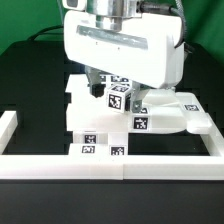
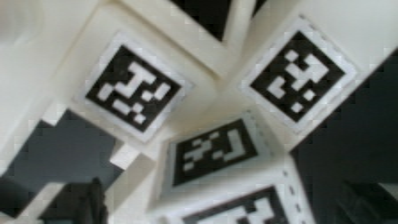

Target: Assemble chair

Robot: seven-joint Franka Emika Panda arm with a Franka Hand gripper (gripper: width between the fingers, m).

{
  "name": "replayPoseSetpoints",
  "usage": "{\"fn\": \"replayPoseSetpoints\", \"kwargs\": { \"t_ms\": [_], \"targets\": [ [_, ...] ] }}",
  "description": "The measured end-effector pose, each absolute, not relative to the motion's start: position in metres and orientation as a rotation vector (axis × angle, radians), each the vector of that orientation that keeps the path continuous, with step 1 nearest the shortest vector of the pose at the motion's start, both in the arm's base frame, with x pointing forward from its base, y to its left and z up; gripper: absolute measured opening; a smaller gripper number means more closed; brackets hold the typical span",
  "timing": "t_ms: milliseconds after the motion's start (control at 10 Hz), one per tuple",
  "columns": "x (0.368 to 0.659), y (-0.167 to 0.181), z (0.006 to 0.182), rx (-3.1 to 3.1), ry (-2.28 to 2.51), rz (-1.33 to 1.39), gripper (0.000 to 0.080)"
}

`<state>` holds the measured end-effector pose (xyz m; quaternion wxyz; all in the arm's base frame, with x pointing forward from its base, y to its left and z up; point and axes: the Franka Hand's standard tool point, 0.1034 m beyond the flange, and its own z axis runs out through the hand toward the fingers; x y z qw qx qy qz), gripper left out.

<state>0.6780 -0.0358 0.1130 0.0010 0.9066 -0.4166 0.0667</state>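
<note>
The chair (image 1: pixel 112 128) stands in joined chunky white pieces with black-and-white tags, in the middle of the dark table. A flat piece (image 1: pixel 178 116) reaches out toward the exterior view's right. My gripper (image 1: pixel 97 88) hangs under the big white hand, right over the chair's upper part, with a dark finger (image 1: pixel 94 87) beside a tagged block (image 1: pixel 119 99). The jaws stand wide, straddling a white piece without pressing on it. The wrist view is filled by tagged chair faces (image 2: pixel 135 88) and a narrower tagged piece (image 2: pixel 214 150) running between the jaws; my fingertips do not show clearly there.
Long low white rails border the table: one along the front (image 1: pixel 110 168), one at the exterior view's left (image 1: pixel 8 132), one at its right (image 1: pixel 214 140). The arm's white body (image 1: pixel 120 45) hides the chair's back part.
</note>
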Motion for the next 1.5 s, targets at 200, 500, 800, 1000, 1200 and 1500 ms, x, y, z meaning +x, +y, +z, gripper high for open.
{"fn": "replayPoseSetpoints", "kwargs": {
  "t_ms": [200, 500, 800, 1000, 1200, 1500],
  "targets": [
    [0.6783, -0.0333, 0.1129, 2.911, -1.136, 0.210, 0.0648],
    [0.6783, -0.0289, 0.1118, 2.939, -1.056, 0.207, 0.0648],
    [0.6779, -0.0297, 0.1112, 2.938, -1.057, 0.206, 0.0391],
    [0.6777, -0.0299, 0.1110, 2.936, -1.066, 0.205, 0.0268],
    [0.6776, -0.0299, 0.1110, 2.911, -1.143, 0.206, 0.0268],
    [0.6777, -0.0299, 0.1111, 2.798, -1.427, 0.206, 0.0268]
  ]
}}
